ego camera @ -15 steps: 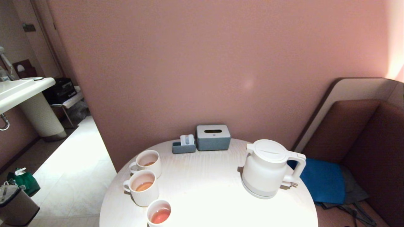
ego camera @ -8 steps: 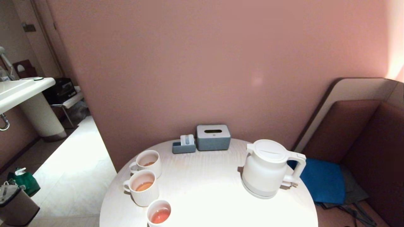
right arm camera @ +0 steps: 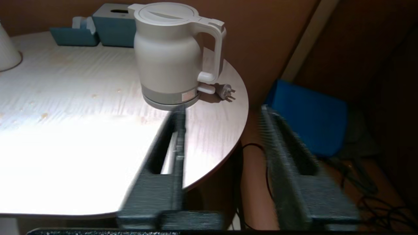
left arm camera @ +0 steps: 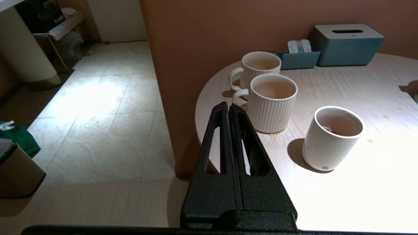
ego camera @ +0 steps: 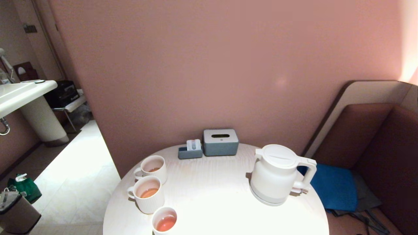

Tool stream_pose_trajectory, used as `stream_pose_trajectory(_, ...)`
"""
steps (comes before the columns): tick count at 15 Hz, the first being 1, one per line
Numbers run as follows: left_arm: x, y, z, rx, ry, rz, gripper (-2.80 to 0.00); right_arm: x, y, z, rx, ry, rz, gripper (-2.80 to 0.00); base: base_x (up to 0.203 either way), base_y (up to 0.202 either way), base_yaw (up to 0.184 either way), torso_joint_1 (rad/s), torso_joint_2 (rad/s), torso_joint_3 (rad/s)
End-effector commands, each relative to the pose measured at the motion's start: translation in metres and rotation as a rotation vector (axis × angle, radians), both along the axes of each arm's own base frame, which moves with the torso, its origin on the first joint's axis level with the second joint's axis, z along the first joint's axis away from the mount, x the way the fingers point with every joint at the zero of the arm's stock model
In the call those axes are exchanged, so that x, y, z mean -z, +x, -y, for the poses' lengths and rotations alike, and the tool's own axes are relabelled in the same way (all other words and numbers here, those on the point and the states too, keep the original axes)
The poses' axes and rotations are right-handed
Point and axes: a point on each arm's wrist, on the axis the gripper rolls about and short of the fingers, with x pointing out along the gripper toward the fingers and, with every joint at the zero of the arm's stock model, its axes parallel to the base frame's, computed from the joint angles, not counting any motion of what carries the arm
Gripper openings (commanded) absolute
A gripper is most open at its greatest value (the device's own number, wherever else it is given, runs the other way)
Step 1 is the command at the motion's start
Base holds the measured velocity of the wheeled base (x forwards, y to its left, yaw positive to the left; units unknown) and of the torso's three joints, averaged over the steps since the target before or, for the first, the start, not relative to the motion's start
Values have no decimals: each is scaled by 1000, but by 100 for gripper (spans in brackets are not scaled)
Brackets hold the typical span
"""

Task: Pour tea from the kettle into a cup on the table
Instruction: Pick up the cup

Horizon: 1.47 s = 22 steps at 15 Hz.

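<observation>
While the kettle (ego camera: 277, 174) sits untouched, right fingers (right arm camera: 281, 143) narrow, still apart; left fingers (left arm camera: 228, 130) closed.

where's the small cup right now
In the head view the small cup stands at the table's near left edge, just in front of the two ribbed mugs.

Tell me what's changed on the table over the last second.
Nothing on the table moved: the kettle, the cup and the ribbed mugs stand where they were, none taken hold of. Only a faint light patch on the wall drifted to the right.
</observation>
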Motion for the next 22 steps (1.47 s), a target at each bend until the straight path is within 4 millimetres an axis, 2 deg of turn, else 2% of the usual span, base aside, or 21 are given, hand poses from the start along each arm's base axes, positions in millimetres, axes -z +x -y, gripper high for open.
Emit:
stream_pose_trajectory(1,0,0,0,-1,0,-1,-280,0,0,0,11,6,-1,-280,0,0,0,0,0,0)
stream_pose_trajectory(9,0,0,0,-1,0,-1,-280,0,0,0,21,22,-1,-280,0,0,0,-21,45,25)
stream_pose_trajectory(22,0,0,0,-1,0,-1,-280,0,0,0,21,22,-1,-280,0,0,0,-197,454,256)
